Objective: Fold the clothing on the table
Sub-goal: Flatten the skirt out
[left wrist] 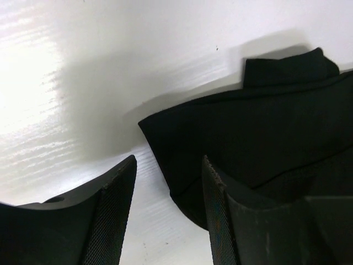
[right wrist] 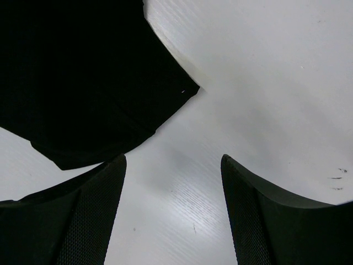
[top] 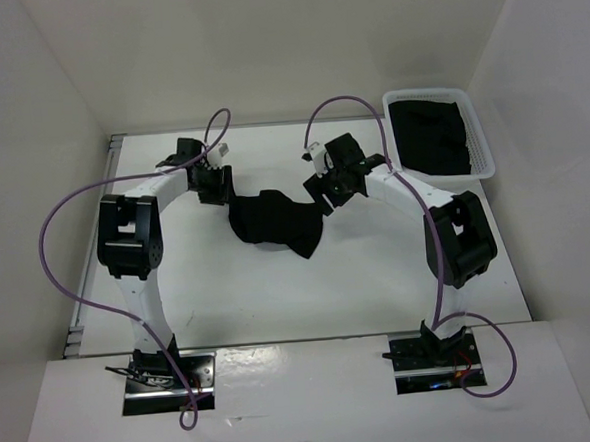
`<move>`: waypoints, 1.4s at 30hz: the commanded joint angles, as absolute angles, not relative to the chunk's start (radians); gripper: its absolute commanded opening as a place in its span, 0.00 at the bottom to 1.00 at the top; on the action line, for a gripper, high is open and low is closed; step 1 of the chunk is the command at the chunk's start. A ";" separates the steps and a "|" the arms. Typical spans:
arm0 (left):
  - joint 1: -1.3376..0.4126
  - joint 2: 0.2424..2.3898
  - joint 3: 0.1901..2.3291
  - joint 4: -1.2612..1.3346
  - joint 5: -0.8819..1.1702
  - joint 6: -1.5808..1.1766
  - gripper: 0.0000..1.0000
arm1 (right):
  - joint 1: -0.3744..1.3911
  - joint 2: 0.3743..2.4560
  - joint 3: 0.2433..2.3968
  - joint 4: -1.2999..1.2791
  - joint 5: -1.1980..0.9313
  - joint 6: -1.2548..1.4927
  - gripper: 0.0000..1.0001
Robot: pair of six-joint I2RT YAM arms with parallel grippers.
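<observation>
clothing (top: 275,222): soft matt black cloth
surface (right wrist: 265,83): smooth white, faint sheen
pincer pads (right wrist: 94,221): matt black, finely dimpled
basket (top: 481,134): white plastic mesh

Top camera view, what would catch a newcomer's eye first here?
A crumpled black garment lies in the middle of the white table. The left gripper and right gripper sit at its opposite ends, both open. A white basket of dark fabric stands at the far right corner.
</observation>
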State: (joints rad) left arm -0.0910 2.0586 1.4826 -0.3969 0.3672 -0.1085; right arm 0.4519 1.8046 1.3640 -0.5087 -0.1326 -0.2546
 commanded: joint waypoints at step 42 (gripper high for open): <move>-0.138 2.194 1.605 -0.480 0.357 -0.066 0.36 | 0.462 1.707 1.367 -0.503 -0.164 -0.244 0.74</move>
